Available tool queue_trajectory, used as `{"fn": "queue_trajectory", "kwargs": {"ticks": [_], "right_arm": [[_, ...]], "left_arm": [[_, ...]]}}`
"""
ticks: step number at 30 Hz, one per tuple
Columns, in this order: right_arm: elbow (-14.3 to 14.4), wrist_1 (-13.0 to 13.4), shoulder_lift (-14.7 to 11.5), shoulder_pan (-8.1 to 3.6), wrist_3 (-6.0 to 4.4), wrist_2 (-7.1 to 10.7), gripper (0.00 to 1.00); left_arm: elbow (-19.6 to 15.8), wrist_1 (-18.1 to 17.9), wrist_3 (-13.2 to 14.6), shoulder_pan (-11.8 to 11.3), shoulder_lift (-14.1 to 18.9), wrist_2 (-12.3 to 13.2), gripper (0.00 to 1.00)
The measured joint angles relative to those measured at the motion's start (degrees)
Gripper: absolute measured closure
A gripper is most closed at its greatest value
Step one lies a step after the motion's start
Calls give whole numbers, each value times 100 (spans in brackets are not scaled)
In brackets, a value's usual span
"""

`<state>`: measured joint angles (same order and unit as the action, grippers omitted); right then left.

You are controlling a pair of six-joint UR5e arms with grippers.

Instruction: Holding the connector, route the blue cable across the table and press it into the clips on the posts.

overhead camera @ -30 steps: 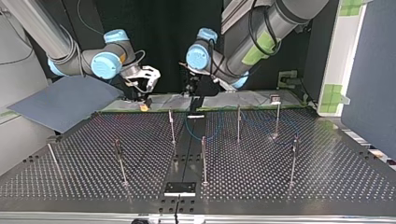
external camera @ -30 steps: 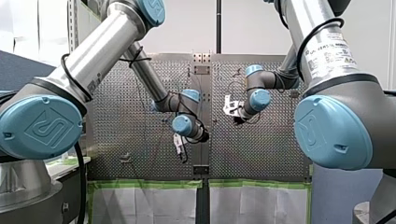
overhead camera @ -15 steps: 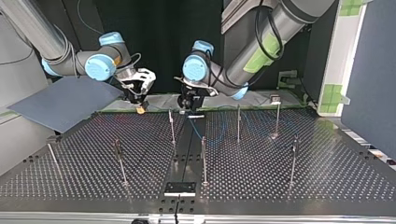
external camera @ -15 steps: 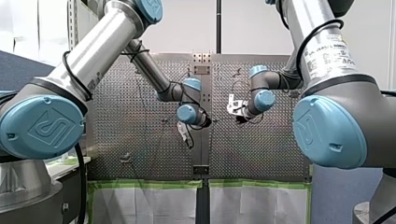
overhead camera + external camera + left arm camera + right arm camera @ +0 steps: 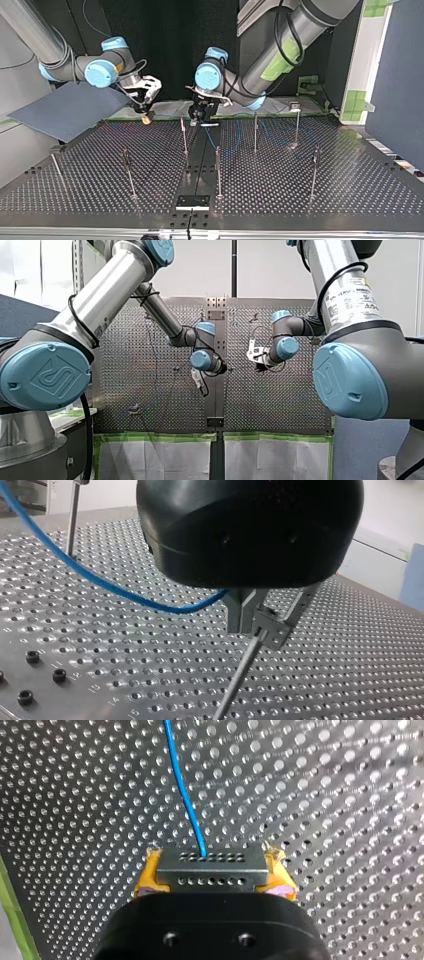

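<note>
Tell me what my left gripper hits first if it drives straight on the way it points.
Most likely the post, whose top sits just ahead of the left gripper; past it, the perforated table. Depth is hard to judge.

Front and top views face each other across the table (image 5: 270,197); wrist views sit close above it.

Thin posts (image 5: 218,172) stand scattered over the worktop (image 5: 350,190) with open lanes between; one rises right against the left arm's tool (image 5: 267,625), blue cable (image 5: 100,582) trailing beside.
</note>
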<state>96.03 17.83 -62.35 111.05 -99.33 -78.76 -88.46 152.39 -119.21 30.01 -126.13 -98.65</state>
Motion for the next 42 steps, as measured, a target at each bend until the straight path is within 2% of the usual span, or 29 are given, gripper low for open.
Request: {"fn": "queue_trajectory", "kwargs": {"ticks": [5, 11, 15, 22, 28, 29, 30, 32, 33, 34, 35, 36, 37, 38, 42], "right_arm": [[3, 60, 34, -32, -23, 6, 100], [2, 145, 116, -82, -19, 5, 100], [1, 234, 202, -128, -24, -8, 100], [-52, 351, 276, -214, -37, 11, 100], [-143, 352, 282, -315, -94, 23, 100], [-152, 351, 283, -330, -98, 24, 100], [-159, 349, 283, -342, -100, 25, 100], [-173, 347, 282, -371, -104, 26, 100], [-177, 347, 282, -382, -104, 25, 100], [-182, 345, 282, -396, -105, 26, 100], [-186, 343, 282, -405, -105, 27, 100], [-192, 340, 281, -413, -106, 29, 100], [-201, 329, 281, -424, -110, 30, 100], [-211, 313, 281, -431, -115, 32, 100], [-253, 187, 274, -464, -125, 26, 100]], "left_arm": [[18, -129, -37, -28, -130, 107, 100], [234, -318, -199, -147, -372, 346, 100], [427, -264, -172, -326, -450, 439, 100], [496, -106, 22, -584, -466, 447, 100], [498, -42, 75, -650, -468, 541, 100], [498, -34, 80, -646, -468, 550, 94], [499, -16, 95, -642, -465, 559, 94], [498, 27, 140, -633, -464, 564, 76], [498, 63, 177, -626, -463, 564, 76], [498, 92, 207, -619, -462, 563, 51], [498, 123, 238, -610, -462, 558, 37], [498, 172, 282, -597, -461, 541, 37], [498, 215, 317, -586, -461, 519, 22], [498, 258, 352, -575, -460, 490, 0], [498, 466, 540, -524, -451, 309, 0]]}}
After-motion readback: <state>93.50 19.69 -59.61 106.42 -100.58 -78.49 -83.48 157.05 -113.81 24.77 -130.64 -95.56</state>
